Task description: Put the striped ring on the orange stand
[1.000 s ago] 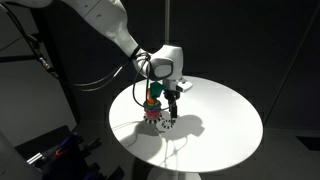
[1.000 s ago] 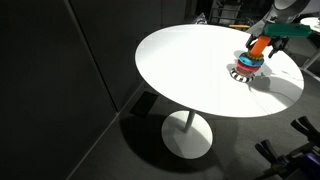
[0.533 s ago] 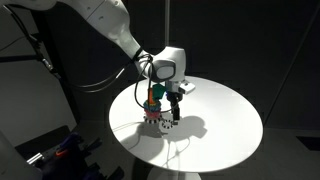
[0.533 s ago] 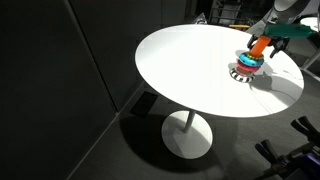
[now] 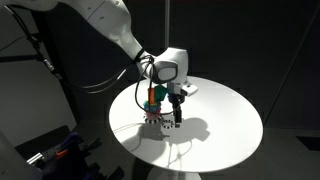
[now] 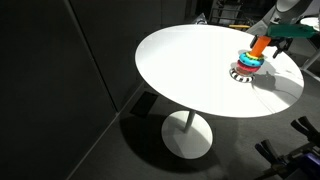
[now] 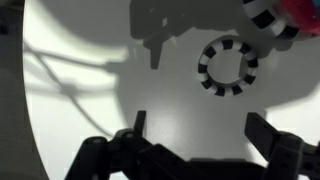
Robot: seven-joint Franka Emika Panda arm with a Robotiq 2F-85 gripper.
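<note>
The striped ring point(image 7: 227, 67) lies flat on the white table in the wrist view, just ahead of my gripper point(image 7: 200, 130) and a little to its right. The jaws are open and empty. The orange stand point(image 6: 259, 45) rises from a stack of coloured rings point(image 6: 248, 62) on a wider black-and-white striped ring point(image 7: 268, 14). In an exterior view my gripper point(image 5: 176, 114) hangs low over the table, right beside the stack point(image 5: 152, 100). The striped ring shows clearly in one exterior view.
The round white table point(image 5: 222, 112) stands on a single pedestal point(image 6: 187, 135), with dark surroundings all around. The arm point(image 5: 110, 25) reaches in from above. A red ring point(image 7: 300, 12) shows at the wrist view's top right corner.
My gripper has moved down a little toward the table beside the ring stack. The rings and the stand have not moved.
</note>
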